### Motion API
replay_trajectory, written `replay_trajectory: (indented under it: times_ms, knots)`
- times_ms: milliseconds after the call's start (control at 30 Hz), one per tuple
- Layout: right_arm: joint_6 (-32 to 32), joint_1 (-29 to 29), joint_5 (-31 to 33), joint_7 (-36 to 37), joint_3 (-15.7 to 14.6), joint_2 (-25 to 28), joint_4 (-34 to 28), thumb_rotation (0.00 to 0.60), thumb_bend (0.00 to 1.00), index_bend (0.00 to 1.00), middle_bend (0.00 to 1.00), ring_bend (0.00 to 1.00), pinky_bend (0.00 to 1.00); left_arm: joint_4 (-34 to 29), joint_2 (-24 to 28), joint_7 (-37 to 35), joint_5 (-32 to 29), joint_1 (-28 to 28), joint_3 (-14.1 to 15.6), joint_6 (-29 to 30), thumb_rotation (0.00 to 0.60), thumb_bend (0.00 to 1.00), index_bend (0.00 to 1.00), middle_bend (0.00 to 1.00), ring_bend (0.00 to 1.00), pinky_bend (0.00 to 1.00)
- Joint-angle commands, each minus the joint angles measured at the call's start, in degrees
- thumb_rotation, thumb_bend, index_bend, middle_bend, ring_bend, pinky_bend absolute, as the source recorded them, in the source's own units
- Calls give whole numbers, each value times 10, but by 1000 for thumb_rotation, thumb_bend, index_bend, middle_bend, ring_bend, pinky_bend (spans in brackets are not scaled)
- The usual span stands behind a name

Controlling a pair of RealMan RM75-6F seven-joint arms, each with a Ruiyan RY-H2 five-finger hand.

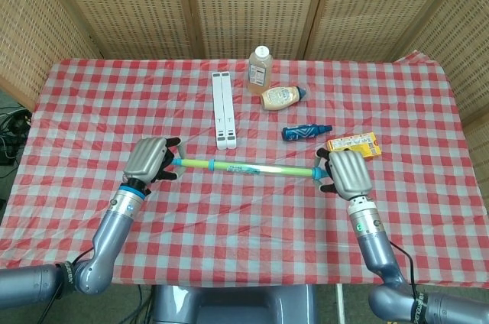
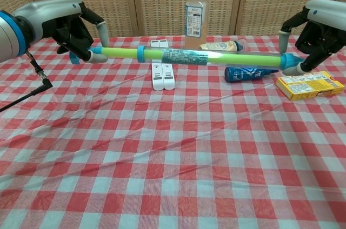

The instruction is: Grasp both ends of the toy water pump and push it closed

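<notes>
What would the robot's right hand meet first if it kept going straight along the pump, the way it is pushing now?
Nothing but the toy water pump itself: the right hand already holds its end. Along that line the left hand, gripping the far end, looks like the next thing met.

A table (image 1: pixel 252 217) under a red-and-white checked cloth (image 2: pixel 173 159) carries, toward its far edge, a clear bottle (image 1: pixel 259 69) standing upright, a squeeze bottle (image 1: pixel 281 97) on its side, a white folded stand (image 1: pixel 223 108) — and, to the right, a blue bottle (image 1: pixel 306 132) lying down near a yellow box (image 1: pixel 354 144).
</notes>
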Motion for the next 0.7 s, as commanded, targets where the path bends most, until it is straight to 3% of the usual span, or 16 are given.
replay_trajectory:
  times_ms: [33,233,333,433,500,600,700]
  knots:
    - [-4,1,-3,5,-2,1,1,600,438,623,1000,1000,558,1,0,-11,3,0,-1,-6,600,609,861,960,896,781]
    - [-11,3,-8,15,-8,2,11,600,447,614,1000,999,558,10,1,-40,19,2,-2,-18,600,605,849,950,895,772]
    - [-10,1,-14,12,-13,6,17,600,437,555,953,933,552,17,1,-45,26,5,0,-15,600,584,816,907,863,710]
    - [-11,-3,-7,7,-18,14,17,600,398,437,792,782,500,20,9,-55,28,9,6,-26,600,522,629,718,709,592]
    - [-15,-6,3,8,-19,21,12,600,364,349,634,651,393,22,16,-57,26,10,11,-35,600,456,454,530,562,475]
    - [-23,-9,24,4,-21,34,5,600,319,247,422,468,226,22,24,-67,23,15,18,-48,600,407,295,319,372,341]
    - [-33,-12,45,0,-25,48,0,600,280,151,221,265,112,15,33,-103,16,26,19,-65,600,383,228,218,256,307]
